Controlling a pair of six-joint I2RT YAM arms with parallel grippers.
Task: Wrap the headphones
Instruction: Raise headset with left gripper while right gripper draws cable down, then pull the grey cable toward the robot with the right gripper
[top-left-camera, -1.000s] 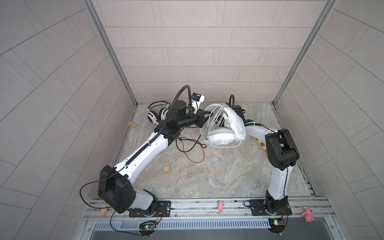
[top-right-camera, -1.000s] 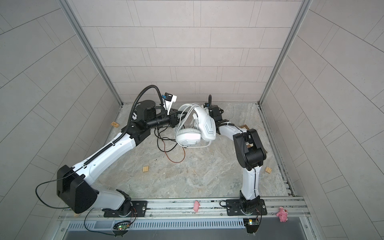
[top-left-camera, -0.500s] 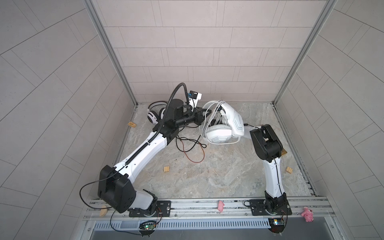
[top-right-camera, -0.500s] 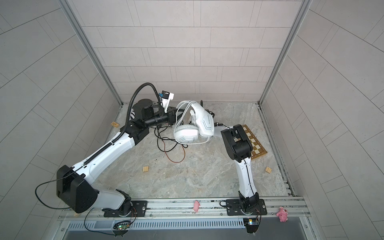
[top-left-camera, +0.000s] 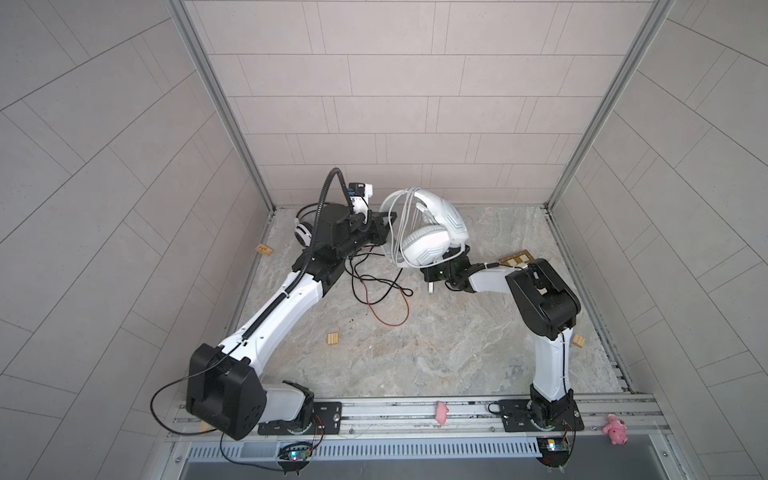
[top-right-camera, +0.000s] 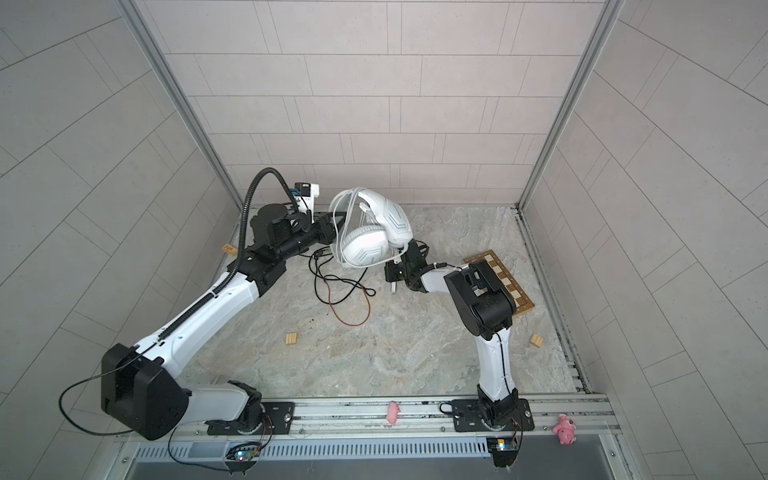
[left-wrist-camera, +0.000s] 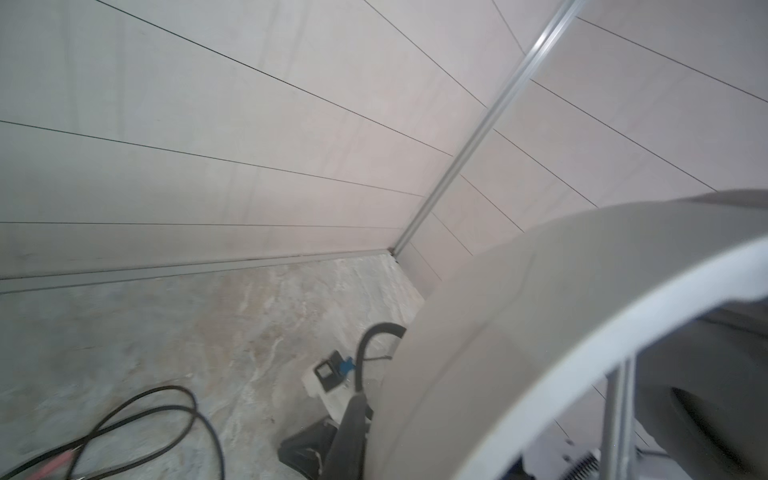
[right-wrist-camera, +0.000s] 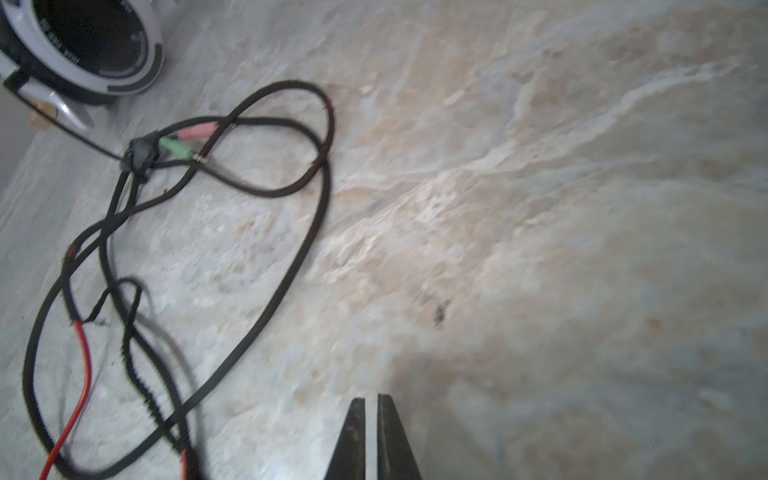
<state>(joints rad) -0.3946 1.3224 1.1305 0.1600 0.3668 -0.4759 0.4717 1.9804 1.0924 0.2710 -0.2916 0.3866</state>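
We note the pale headset (top-left-camera: 428, 232) aloft mid-back, cord (top-left-camera: 409, 214) wound over its band, pinched by the left gripper (top-left-camera: 390, 218). That wrap looks near done. The striped headset (top-left-camera: 303, 235) lies back-left, its black-red cable (top-left-camera: 374, 286) loose. The right gripper (right-wrist-camera: 371, 399) is closed and empty. Next, we judge: set down, gather cable.

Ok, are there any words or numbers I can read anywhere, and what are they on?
Nothing can be read for sure.
Round ear cup of the black-and-white headphones: tiny print around its ring, too blurred to read.
Small wooden block by the left wall: dark marks, too small to read.
White camera box near the back wall: a small mark, too small to read.
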